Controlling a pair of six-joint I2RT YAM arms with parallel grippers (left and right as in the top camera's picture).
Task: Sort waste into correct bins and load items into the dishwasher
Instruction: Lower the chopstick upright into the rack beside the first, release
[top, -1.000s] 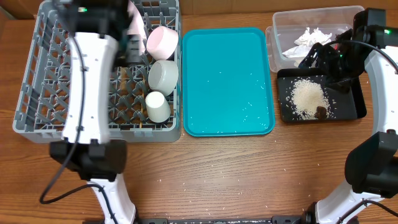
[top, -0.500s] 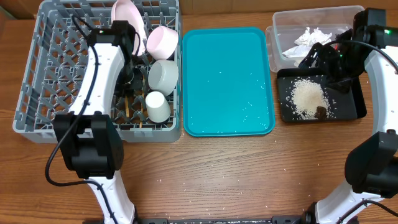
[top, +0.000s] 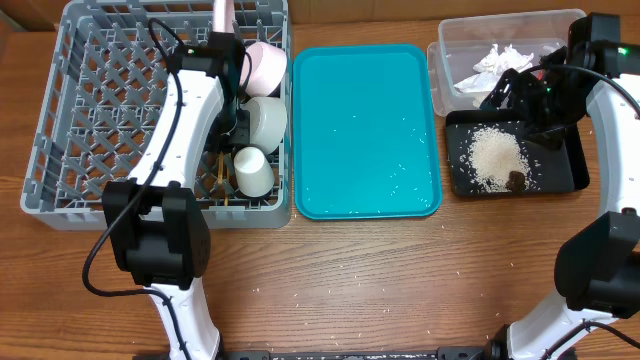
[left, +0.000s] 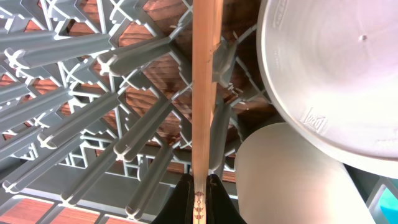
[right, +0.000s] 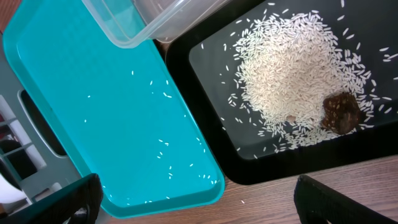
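Note:
In the left wrist view my left gripper (left: 199, 194) is shut on a thin wooden chopstick (left: 204, 87) that points down into the grey dish rack (left: 87, 93), beside a white bowl (left: 329, 68) and a white cup (left: 292, 180). Overhead, the left gripper (top: 232, 105) is over the rack (top: 60, 120), next to the pink bowl (top: 265, 62), white bowl (top: 266, 120) and cup (top: 253, 172). The plate (top: 221, 14) stands on edge at the back. My right gripper (right: 199, 211) is open and empty above the black tray (right: 205, 68), which holds rice (right: 292, 62) and a brown lump (right: 341, 112). A bit of the red wrapper is visible in the clear tub.
The teal tray (top: 365, 130) lies between the rack and the bins, with a few stray rice grains on it. The clear tub (top: 455, 40) at the back right holds the crumpled napkin (top: 503, 60). The black tray (top: 560, 170) sits in front of it. A few grains lie on the wooden table.
My left arm has moved down towards the rack. The plate now shows only as a narrow edge at the back. The right arm has not moved.

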